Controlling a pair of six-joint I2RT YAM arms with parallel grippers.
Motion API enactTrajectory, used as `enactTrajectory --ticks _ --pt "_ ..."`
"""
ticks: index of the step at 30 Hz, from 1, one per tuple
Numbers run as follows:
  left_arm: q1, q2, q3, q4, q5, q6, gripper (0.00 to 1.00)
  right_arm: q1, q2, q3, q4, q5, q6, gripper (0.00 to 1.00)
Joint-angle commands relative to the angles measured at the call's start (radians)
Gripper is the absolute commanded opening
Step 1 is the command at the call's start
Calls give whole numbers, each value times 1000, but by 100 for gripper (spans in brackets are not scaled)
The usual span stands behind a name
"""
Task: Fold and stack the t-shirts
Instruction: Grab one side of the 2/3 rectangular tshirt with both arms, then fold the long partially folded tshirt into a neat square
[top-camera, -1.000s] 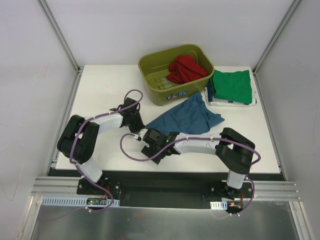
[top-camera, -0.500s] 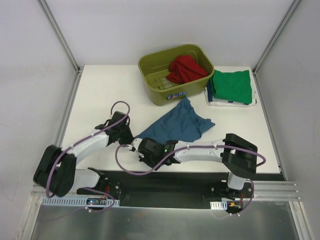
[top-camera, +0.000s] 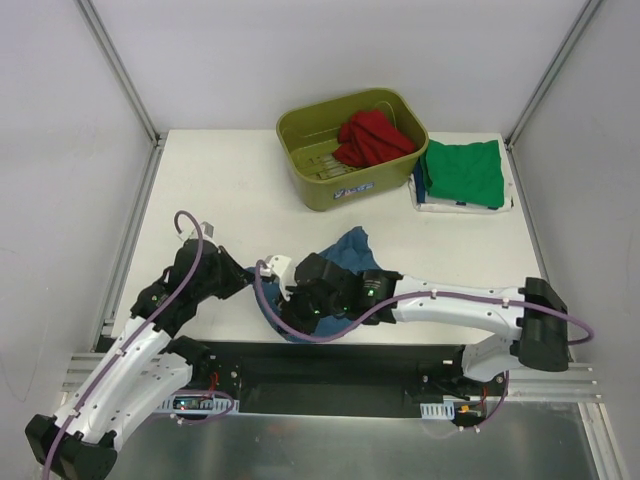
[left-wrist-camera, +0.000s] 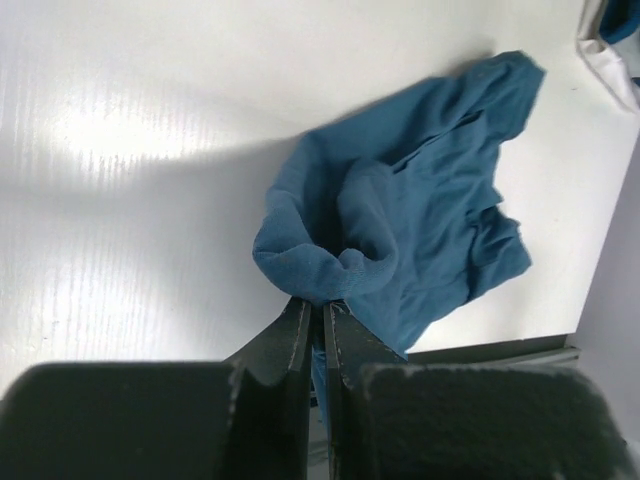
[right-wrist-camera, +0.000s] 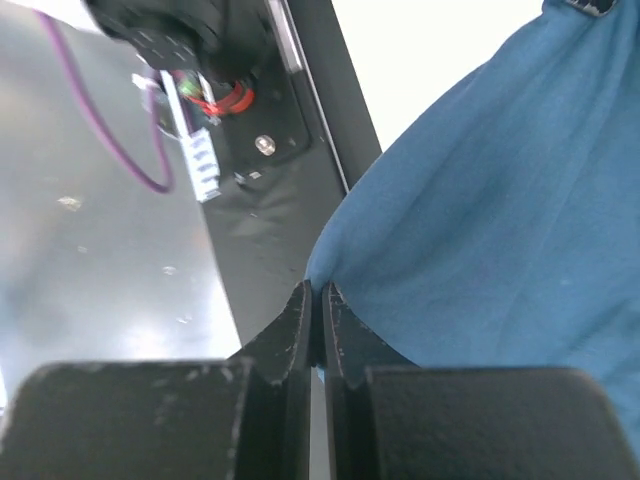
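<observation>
The teal-blue t-shirt (left-wrist-camera: 400, 220) is seen bunched at the near edge of the desk (top-camera: 220, 180). A fold of its hem is pinched in the left tool (left-wrist-camera: 318, 328), closed tight on the cloth, and another edge is clamped likewise in the right tool (right-wrist-camera: 318, 312). The red t-shirt (top-camera: 372, 137) is heaped in the olive tub (top-camera: 310, 190), and the green t-shirt (top-camera: 462, 172) is laid just to its right.

teal tee (left-wrist-camera: 410, 220), red tee (top-camera: 375, 138), grn tee (top-camera: 462, 172)

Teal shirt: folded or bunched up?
Bunched, not folded: teal shirt is crumpled in loose wrinkles, pinched by left gripper and right gripper.
</observation>
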Motion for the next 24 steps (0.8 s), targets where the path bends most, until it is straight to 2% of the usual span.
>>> enactTrajectory --ticks 1,4,8,14,24 --pt "3 42 133 2 -59 18 0 -26 -139 -33 5 -83 77 1" --pt "-14 126 202 6 -39 28 0 -72 -208 -97 -1 -21 119 1" --pt "-124 230 276 37 -134 34 0 -130 -306 -159 -56 52 145 1" --pt "-180 424 407 86 -157 49 0 -213 -441 -214 -171 157 154 1" --pt "-267 755 656 124 -156 94 0 -404 -607 -305 -303 223 172 1"
